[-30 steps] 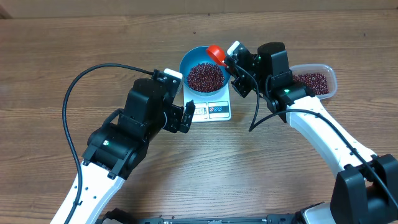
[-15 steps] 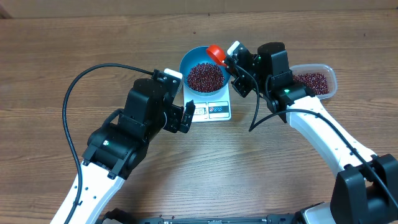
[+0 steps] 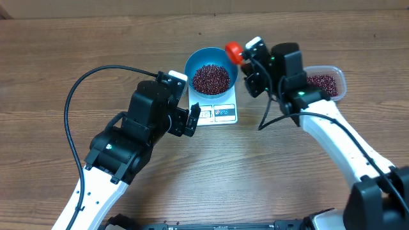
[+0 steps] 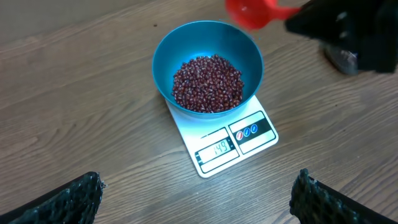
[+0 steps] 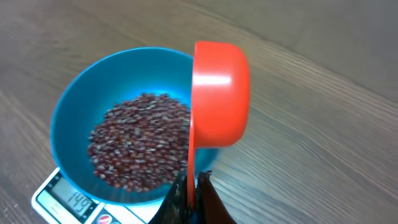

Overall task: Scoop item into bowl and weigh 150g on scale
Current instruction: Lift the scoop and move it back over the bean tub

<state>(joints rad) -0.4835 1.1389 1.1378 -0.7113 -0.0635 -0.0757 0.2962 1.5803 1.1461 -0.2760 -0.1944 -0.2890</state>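
Overhead view: round deep blue bowl point(image 3: 191, 66) sits on the far part of a small flat white rectangular kitchen scale point(image 3: 217, 114), display edge toward the arms. Small dark red-brown beans point(image 3: 211, 78) lie as a loose heap in the bottom of the bowl, blue wall showing all round. Right gripper point(image 3: 248, 56) is clamped tight on the handle of a round red plastic scoop point(image 3: 234, 51). The scoop cup is just beside the bowl's upper right rim. Clear rounded-rectangular plastic tub point(image 3: 342, 80) is to the right of that arm, partly hidden by it, more beans inside. Left gripper point(image 3: 192, 121) is near the scale's left front corner, spread wide, holding nothing. Brown wooden table point(image 3: 64, 51) under everything.

Left wrist view: bowl point(image 4: 186, 43) on scale point(image 4: 186, 124), beans point(image 4: 207, 84) in it, display reads 149. Scoop point(image 4: 252, 12) is blurred at the top edge, past the bowl's rim. Left gripper point(image 4: 196, 205) has its black fingers point(image 4: 74, 199) at the two bottom corners, far apart, nothing between.

Right wrist view: scoop point(image 5: 217, 93) is tipped on its side, rounded back facing right, mouth turned toward the bowl point(image 5: 112, 81). Its inside is hidden, so contents cannot be told. Thin handle runs down into the right gripper point(image 5: 189, 193), pinched there. Beans point(image 5: 140, 140) are heaped in the bowl. Scale point(image 5: 53, 193) is at lower left, display again 149.
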